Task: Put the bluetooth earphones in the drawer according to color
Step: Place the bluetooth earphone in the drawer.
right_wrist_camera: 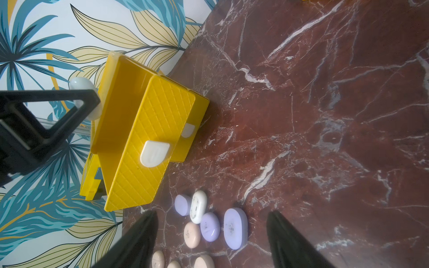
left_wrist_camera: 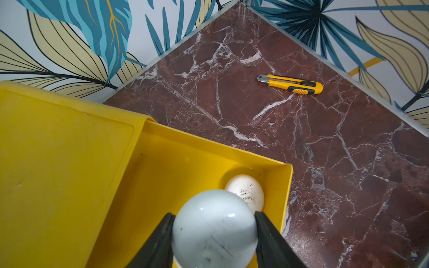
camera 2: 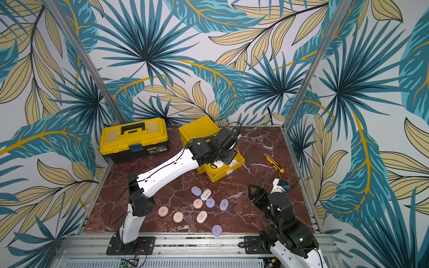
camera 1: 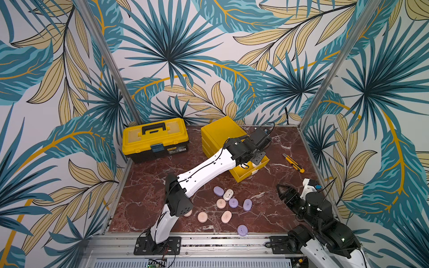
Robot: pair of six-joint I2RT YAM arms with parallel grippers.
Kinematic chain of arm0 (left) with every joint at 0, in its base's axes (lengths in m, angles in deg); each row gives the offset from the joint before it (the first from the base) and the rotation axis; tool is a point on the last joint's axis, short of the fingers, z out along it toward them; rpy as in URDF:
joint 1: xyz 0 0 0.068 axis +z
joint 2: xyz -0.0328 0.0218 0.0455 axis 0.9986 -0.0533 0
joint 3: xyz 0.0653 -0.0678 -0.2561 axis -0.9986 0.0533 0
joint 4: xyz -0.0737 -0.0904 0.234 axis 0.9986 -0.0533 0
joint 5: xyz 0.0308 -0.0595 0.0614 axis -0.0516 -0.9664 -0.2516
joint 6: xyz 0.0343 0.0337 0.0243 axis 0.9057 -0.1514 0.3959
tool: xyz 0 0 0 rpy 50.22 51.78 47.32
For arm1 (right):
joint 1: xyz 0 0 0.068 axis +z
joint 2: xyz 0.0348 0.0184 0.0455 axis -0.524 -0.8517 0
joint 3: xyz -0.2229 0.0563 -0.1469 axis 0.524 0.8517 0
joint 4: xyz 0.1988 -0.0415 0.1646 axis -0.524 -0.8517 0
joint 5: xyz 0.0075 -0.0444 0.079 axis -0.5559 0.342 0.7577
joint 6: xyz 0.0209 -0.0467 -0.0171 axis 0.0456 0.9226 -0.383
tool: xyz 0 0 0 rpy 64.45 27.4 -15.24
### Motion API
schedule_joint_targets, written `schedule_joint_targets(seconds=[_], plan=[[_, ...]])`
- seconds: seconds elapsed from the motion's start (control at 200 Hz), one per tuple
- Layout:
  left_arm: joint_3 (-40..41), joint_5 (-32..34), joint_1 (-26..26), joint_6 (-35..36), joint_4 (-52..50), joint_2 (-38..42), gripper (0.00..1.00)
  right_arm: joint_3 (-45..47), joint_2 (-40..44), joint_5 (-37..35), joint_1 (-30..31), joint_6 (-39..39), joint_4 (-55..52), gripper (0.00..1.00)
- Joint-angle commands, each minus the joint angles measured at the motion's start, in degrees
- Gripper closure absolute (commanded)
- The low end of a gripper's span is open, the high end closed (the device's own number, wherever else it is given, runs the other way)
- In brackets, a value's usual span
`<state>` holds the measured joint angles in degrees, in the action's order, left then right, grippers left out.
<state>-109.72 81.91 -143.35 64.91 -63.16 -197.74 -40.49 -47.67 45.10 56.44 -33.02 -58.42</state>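
The left gripper [left_wrist_camera: 214, 215] is clamped on a white earphone case [left_wrist_camera: 213, 234], holding it over the pulled-out top drawer [left_wrist_camera: 181, 162] of the yellow chest [camera 1: 220, 130]. Two other white cases lie inside. The right gripper [right_wrist_camera: 212, 212] hangs empty, jaws apart. Sorting looks early: a loose white case [camera 1: 228, 194], four purple cases [camera 1: 233, 202] and four pink cases [camera 1: 226, 217] lie on the marble table [camera 1: 267, 208].
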Motion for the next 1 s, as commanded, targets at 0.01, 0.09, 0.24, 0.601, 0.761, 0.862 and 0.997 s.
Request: schedule_joint_targets(seconds=[0.01,0.09,0.24,0.601,0.761,0.862,0.997], plan=[[-3.8,3.1,0.6,1.6,-2.5,-1.7,0.55,-0.5,0.6,-0.8,-0.1,0.2,-1.2,0.21],[-4.5,3.1,1.4,1.6,-3.6,-3.0,0.55,-0.5,0.8,-0.9,-0.2,0.2,-1.5,0.21],[-4.8,3.1,2.5,1.6,-4.1,-4.5,0.55,-0.4,1.1,-0.8,-0.2,0.2,-1.9,0.21],[-9.8,0.8,4.3,2.5,-6.1,-9.1,0.55,-0.4,1.1,-1.0,-0.1,0.2,-2.3,0.21],[-10.8,-0.5,4.6,2.4,-6.4,-10.8,0.55,-0.3,1.1,-1.2,-0.1,0.2,-2.4,0.21],[-10.7,-0.5,4.7,2.3,-6.5,-11.3,0.55,-0.2,0.9,-1.4,-0.1,0.2,-2.4,0.21],[-10.6,-0.7,4.8,2.3,-6.4,-11.6,0.55,-0.1,0.7,-1.3,-0.2,0.3,-2.4,0.21]])
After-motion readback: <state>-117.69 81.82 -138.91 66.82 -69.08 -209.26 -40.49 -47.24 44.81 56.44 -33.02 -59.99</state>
